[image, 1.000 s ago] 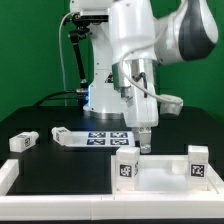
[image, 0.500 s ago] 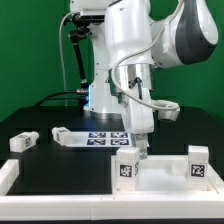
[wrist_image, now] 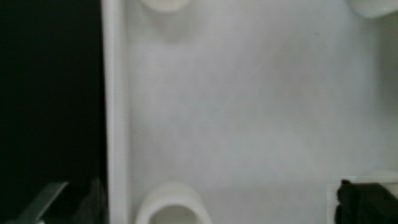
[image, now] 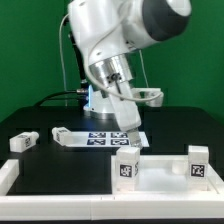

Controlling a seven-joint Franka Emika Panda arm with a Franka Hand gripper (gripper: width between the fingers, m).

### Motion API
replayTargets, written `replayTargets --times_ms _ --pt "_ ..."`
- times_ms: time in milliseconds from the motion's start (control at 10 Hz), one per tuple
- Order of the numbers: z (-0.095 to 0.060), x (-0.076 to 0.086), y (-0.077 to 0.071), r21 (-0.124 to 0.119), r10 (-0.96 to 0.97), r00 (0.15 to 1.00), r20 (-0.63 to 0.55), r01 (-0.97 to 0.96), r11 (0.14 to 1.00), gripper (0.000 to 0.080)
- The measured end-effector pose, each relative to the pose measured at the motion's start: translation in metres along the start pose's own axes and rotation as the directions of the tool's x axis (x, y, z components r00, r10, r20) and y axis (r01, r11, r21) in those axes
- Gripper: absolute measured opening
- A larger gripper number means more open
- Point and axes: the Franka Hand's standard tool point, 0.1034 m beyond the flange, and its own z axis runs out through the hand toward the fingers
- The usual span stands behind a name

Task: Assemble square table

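top [image: 160, 184]: 1 | legs [image: 127, 166]: 4 (2 upright, 2 lying) | marker board [image: 108, 138]: 1 | arm [image: 108, 40]: 1

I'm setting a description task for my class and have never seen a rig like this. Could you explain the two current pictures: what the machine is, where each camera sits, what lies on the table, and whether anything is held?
The white machine is a robot arm. Its gripping part, the end effector, has two fingers. One picture is taken from a camera standing off the arm. The other comes from a camera on the wrist, looking down past the dark fingers.

On the black table lies the square table top, with two upright legs on it. Two loose legs lie at the exterior view's left. The flat tagged strip is the marker board.

In the wrist view the fingers are wide apart above the top, holding nothing.
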Motion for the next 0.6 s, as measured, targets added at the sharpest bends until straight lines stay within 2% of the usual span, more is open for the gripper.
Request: replayTargets --times_ms 100,200,300,400,500,600 --pt "0.004 0.001 -0.007 -0.030 0.033 0.999 0.017 -0.033 0.999 0.0648" --pt "0.010 0.000 -0.010 -0.036 0.027 1.000 0.009 -0.027 0.999 0.0648" --pt "0.015 -0.007 -0.007 -0.054 0.004 1.000 -0.003 -0.005 0.999 0.0648" --pt "0.019 -0.014 -0.003 -0.086 -0.043 0.999 -0.002 0.043 0.995 0.0648" --pt "0.021 -0.014 0.003 -0.104 -0.081 0.997 -0.006 0.080 0.991 0.0648" --pt "0.015 -0.007 0.000 -0.097 -0.086 0.996 -0.006 0.085 0.992 0.0648"
